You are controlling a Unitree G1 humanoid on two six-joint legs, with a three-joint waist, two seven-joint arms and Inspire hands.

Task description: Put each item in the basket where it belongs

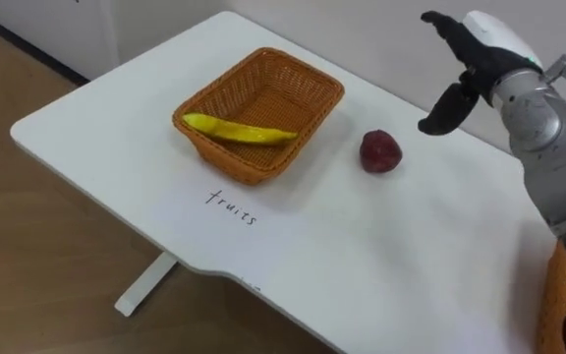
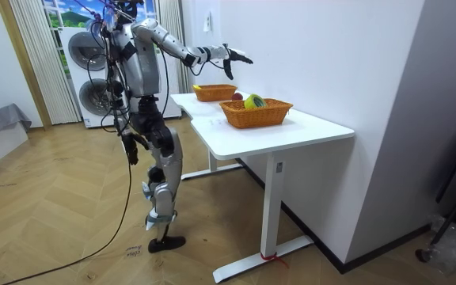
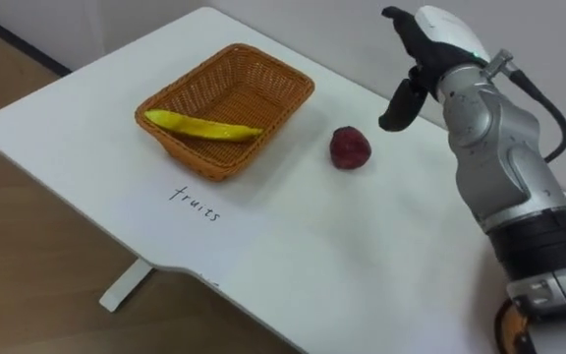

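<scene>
Your right hand (image 1: 480, 49) hangs in the air to the right of the fruit basket (image 1: 234, 157), above the far edge of the table (image 1: 362, 246). Its fingers are spread loose and it holds nothing. The dark red fruit (image 1: 380, 151) lies on the tabletop just right of the fruit basket, between the basket and your hand, apart from both. A banana (image 1: 239, 130) lies along the near side inside the fruit basket. A handwritten label (image 1: 232, 207) sits on the table just in front of it.

A second wicker basket (image 2: 252, 119) stands well to the right of the fruit basket, at your near right. It holds a yellow-green item.

Your left hand (image 2: 131, 147) hangs low by your hip; it is open.

The table is white, on a white leg frame, set against a white wall (image 2: 315, 55). You stand at its long front side on a wooden floor (image 2: 70, 222), with a washing machine (image 2: 85, 49) and a curtain (image 2: 30, 55) behind you.
</scene>
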